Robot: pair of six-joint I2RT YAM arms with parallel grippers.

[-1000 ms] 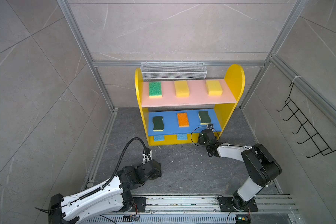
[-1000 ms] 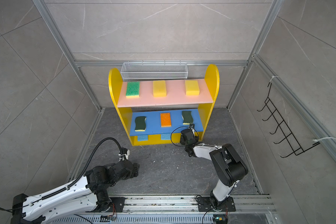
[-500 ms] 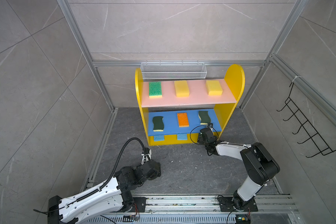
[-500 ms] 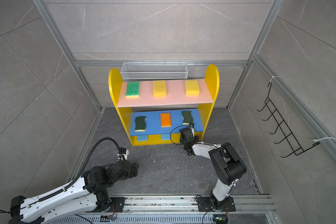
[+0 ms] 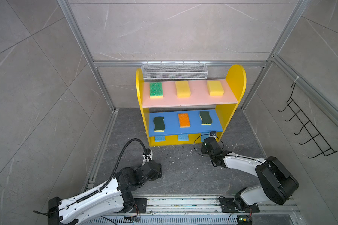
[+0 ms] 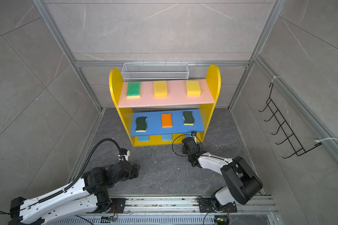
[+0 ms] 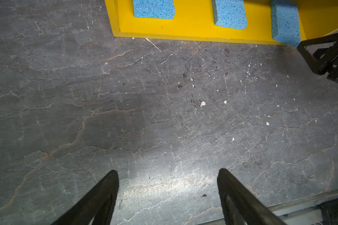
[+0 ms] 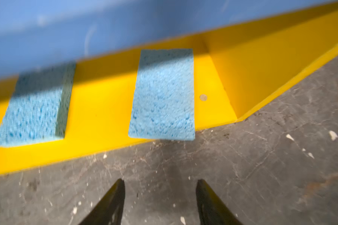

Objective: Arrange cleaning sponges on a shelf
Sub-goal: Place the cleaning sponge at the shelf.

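Fingers on my right arm (image 8: 113, 200) stand apart with nothing between them. They are low over the desk (image 7: 144, 97) and point at the rightmost light-blue sponge (image 8: 162, 93), near it but not touching. My left fingers (image 7: 105, 191) are spread wide and empty too, well back from the shelf (image 5: 235, 81).

Every sponge I can see is on the shelf. A green-topped sponge (image 5: 156, 89), a yellow block (image 5: 182, 88) and a second yellow block (image 5: 215, 87) sit on the pink board (image 5: 199, 97). Two dark-green wavy sponges (image 5: 159, 123) flank the orange-topped sponge (image 5: 184, 120) on the blue board (image 5: 194, 125). Three light-blue ones lie on the yellow base (image 8: 98, 116). I judge the arranging to be at its very end, with the last piece let go.

The rightmost light-blue sponge has its front edge a little over the lip of the base. My next move, I think, is either a gentle push to seat it or a straight retreat, low enough that my wrist does not clip the blue board above.

The desk is dark grey and stone-look, flecked with white chips and dark crumbs. Grey tiled walls in an aluminium frame close me in. A white mesh basket (image 5: 174, 71) hangs behind the shelf, and a black hook rack (image 5: 308, 132) hangs on the side wall.
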